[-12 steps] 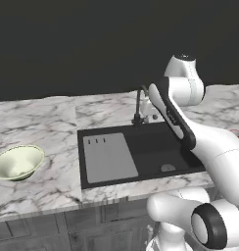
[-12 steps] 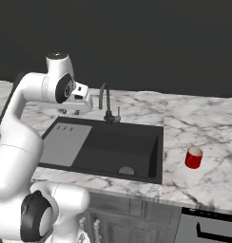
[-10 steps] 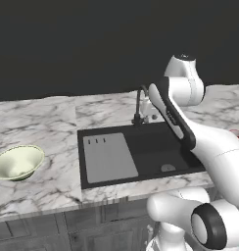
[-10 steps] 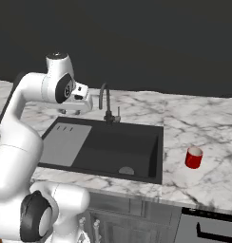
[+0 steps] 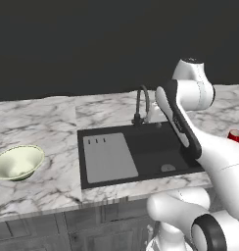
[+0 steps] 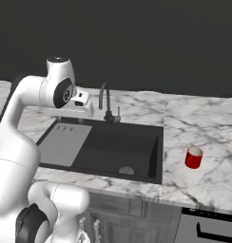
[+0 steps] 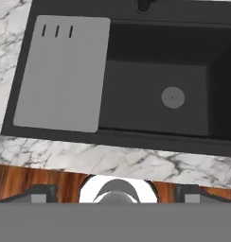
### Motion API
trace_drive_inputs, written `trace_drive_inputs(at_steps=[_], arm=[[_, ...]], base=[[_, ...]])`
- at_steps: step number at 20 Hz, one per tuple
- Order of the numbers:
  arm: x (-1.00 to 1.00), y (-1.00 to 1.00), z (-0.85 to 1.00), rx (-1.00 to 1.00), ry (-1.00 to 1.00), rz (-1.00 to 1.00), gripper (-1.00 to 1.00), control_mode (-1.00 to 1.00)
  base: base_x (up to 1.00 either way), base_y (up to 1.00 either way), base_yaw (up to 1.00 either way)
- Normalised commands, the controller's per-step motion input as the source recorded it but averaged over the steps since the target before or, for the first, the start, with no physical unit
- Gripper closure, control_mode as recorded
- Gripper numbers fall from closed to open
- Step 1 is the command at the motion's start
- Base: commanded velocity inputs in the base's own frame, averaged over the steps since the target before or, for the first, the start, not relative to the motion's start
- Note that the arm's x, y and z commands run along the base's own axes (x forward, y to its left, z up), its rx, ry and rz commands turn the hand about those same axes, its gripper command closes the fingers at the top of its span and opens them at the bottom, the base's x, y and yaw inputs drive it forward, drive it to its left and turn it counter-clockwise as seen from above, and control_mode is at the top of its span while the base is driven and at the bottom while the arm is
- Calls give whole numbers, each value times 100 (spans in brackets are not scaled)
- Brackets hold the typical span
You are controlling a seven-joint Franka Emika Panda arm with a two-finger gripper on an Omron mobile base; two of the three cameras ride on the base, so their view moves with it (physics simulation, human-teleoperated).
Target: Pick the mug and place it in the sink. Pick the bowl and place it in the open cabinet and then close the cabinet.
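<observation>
Countertop (image 6: pixel 203 121) marble is running bare around the mug (image 6: pixel 194 157), leaving you open room on every side of it. You are viewing a small red mug with a pale inside, standing upright right of the sink (image 6: pixel 137 154). The bowl (image 5: pixel 17 162), wide and cream-green, is sitting well left of the sink. The gripper (image 7: pixel 115 194) is hanging released above the basin, holding nothing.

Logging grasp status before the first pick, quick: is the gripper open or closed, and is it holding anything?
Gripper: open, fingers spread wide above the sink, holding nothing; the mug stands on the counter.
</observation>
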Motion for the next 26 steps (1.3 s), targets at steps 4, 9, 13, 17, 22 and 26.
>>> trace_drive_inputs(at_steps=[4,9,13,17,22,26], arm=[[-26,-55,-4,0,18,-9,-100,-100],[-14,-61,-12,0,15,-8,-100,-100],[0,-55,-28,-1,10,-2,-100,-100],[1,-43,-41,-4,7,-3,-100,-100],[2,-48,-39,-1,13,-4,-100,-100],[1,-59,-24,0,18,-3,-100,-100]], base=[[0,0,0],[0,0,0],[0,0,0],[0,0,0],[0,0,0],[0,0,0]])
